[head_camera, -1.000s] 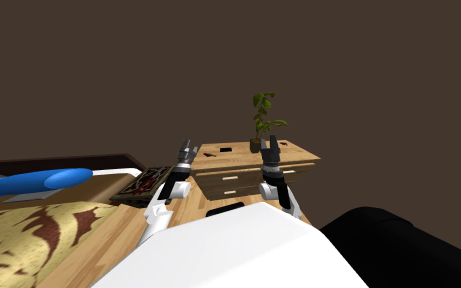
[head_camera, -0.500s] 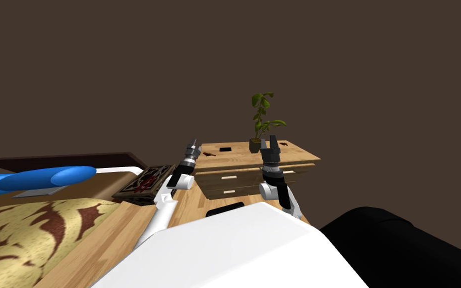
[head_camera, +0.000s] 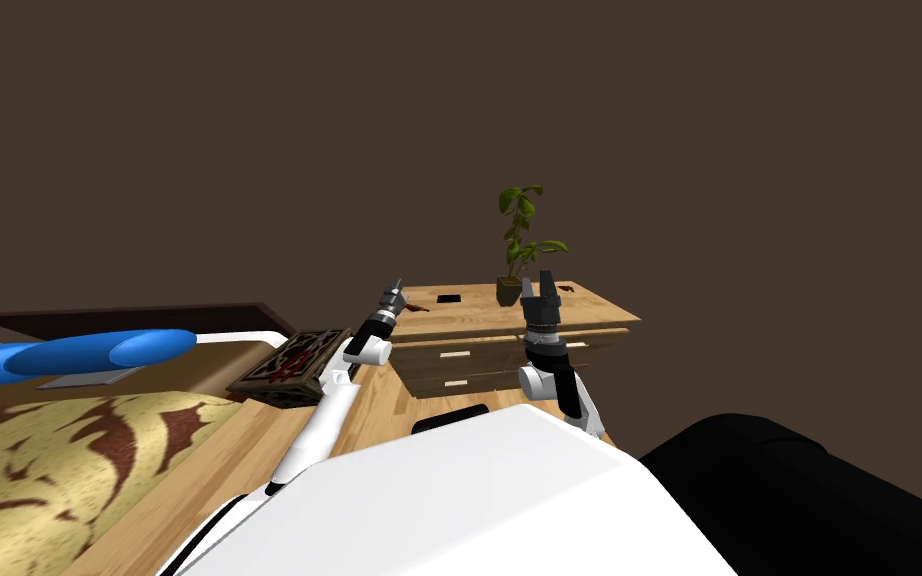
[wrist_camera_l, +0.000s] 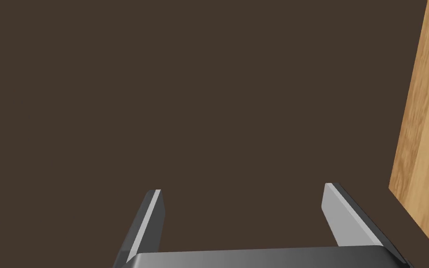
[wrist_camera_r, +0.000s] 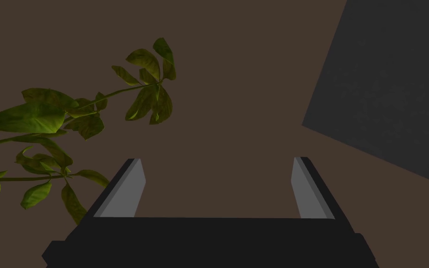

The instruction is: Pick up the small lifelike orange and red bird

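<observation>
The bird (head_camera: 419,308), a small reddish shape on the dresser (head_camera: 479,312), lies just beside our left gripper (head_camera: 395,290). This gripper is wide open and empty, as is the right gripper (head_camera: 539,283). The grasp is not yet made.

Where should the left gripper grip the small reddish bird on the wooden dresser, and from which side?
Probably across the middle of the small reddish bird, coming from above: it lies low and elongated on the wooden dresser top, near the left front corner. The open left gripper hangs just beside it. Its finer shape is too small to tell.
</observation>
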Tool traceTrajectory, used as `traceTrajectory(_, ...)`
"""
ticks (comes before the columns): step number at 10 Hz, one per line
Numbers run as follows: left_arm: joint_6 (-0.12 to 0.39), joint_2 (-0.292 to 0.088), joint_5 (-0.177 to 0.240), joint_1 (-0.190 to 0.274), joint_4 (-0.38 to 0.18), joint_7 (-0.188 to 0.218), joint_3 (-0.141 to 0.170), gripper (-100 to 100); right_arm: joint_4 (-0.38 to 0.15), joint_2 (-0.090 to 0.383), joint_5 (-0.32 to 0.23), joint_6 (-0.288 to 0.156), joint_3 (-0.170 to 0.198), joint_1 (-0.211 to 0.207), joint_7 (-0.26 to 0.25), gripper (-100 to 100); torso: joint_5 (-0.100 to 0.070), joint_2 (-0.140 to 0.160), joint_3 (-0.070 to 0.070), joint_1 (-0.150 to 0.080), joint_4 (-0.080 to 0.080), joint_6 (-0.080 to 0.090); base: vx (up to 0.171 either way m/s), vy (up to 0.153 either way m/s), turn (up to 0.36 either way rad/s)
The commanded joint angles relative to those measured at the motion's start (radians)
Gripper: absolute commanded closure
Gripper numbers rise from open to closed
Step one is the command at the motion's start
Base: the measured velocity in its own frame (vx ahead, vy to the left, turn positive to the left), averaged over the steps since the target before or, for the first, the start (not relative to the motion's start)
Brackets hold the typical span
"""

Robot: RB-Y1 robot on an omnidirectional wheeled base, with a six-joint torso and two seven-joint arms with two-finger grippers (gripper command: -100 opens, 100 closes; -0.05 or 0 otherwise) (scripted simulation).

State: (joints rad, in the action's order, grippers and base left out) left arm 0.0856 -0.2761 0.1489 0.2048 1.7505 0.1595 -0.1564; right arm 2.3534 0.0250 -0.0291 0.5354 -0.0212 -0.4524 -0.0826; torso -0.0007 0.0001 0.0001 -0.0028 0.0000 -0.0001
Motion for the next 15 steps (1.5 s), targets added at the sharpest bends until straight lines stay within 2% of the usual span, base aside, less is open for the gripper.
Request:
traceTrajectory(1,0.03,-0.006,0.007,0.029,-0.033,0.0,-0.003,-100,0.0,0.0,0.0,0.0,0.0,0.0,0.0,0,0.0,0.0,0.0,0.0,0.0,0.0,-0.005,-0.037,0.011)
traceTrajectory(2,0.068,-0.019,0.023,0.067,-0.072,0.0,-0.009,-100,0.0,0.0,0.0,0.0,0.0,0.0,0.0,0,0.0,0.0,0.0,0.0,0.0,0.0,0.003,-0.046,0.021)
traceTrajectory(3,0.075,-0.019,0.023,0.073,-0.084,0.0,-0.009,-100,0.0,0.0,0.0,0.0,0.0,0.0,0.0,0,0.0,-0.001,0.0,0.0,0.0,0.0,0.001,-0.037,0.011)
traceTrajectory(4,0.121,-0.033,0.039,0.114,-0.116,-0.001,-0.014,-100,0.0,0.0,0.0,0.0,0.0,0.0,0.0,0,0.0,-0.001,0.0,0.0,0.0,0.0,-0.011,-0.042,0.02)
traceTrajectory(5,0.121,-0.033,0.039,0.117,-0.137,-0.001,-0.014,-100,0.0,0.0,0.0,0.0,0.0,0.0,0.0,0,0.0,0.0,0.0,0.0,0.0,0.0,-0.013,-0.041,0.011)
traceTrajectory(6,0.161,-0.047,0.056,0.161,-0.176,-0.002,-0.02,-100,0.0,0.0,0.0,0.0,0.0,0.0,0.0,0,0.0,0.0,0.0,0.0,0.0,0.0,-0.003,-0.049,0.015)
traceTrajectory(7,0.168,-0.047,0.056,0.161,-0.19,-0.002,-0.02,-100,0.0,0.0,0.0,0.0,0.0,0.0,0.0,0,0.0,0.0,0.0,0.0,0.0,0.0,0.002,-0.052,0.007)
traceTrajectory(8,0.202,-0.062,0.073,0.203,-0.231,-0.004,-0.024,-100,0.0,0.0,0.0,0.0,0.0,0.0,0.0,0,0.0,-0.001,0.0,-0.001,0.0,0.0,0.005,-0.064,0.017)
traceTrajectory(9,0.215,-0.062,0.073,0.203,-0.244,-0.004,-0.024,-100,0.0,0.0,0.0,0.0,0.0,0.0,0.0,0,0.0,-0.001,-0.001,-0.002,0.0,0.0,-0.001,-0.05,0.009)
traceTrajectory(10,0.253,-0.076,0.089,0.24,-0.274,-0.007,-0.029,-100,0.0,0.0,0.0,0.0,0.0,0.0,0.0,0,0.0,0.0,0.0,-0.001,0.0,0.0,-0.008,-0.058,0.013)
traceTrajectory(11,0.263,-0.076,0.089,0.245,-0.298,-0.007,-0.029,-100,0.0,0.0,0.0,0.0,0.0,0.0,0.0,0,0.0,0.0,0.0,-0.001,0.0,0.0,-0.001,-0.045,0.007)
traceTrajectory(12,0.302,-0.089,0.106,0.285,-0.33,-0.01,-0.033,-100,0.0,0.0,0.0,0.0,0.0,0.0,0.0,0,0.0,0.0,0.0,0.0,0.0,0.0,0.012,-0.054,0.012)
traceTrajectory(13,0.312,-0.089,0.106,0.285,-0.352,-0.01,-0.033,-100,0.0,0.0,0.0,0.0,0.0,0.0,0.0,0,0.0,-0.001,-0.001,-0.001,0.0,0.0,0.01,-0.051,0.005)
traceTrajectory(14,0.352,-0.103,0.123,0.324,-0.385,-0.014,-0.037,-100,0.0,0.0,0.0,0.0,0.0,0.0,0.0,0,0.0,-0.001,-0.001,0.0,0.0,0.0,0.011,-0.06,0.007)
traceTrajectory(15,0.36,-0.103,0.123,0.324,-0.405,-0.014,-0.037,-100,0.0,0.0,0.0,0.0,0.0,0.0,0.0,0,0.0,-0.001,-0.001,-0.001,0.0,0.0,0.002,-0.052,0.005)
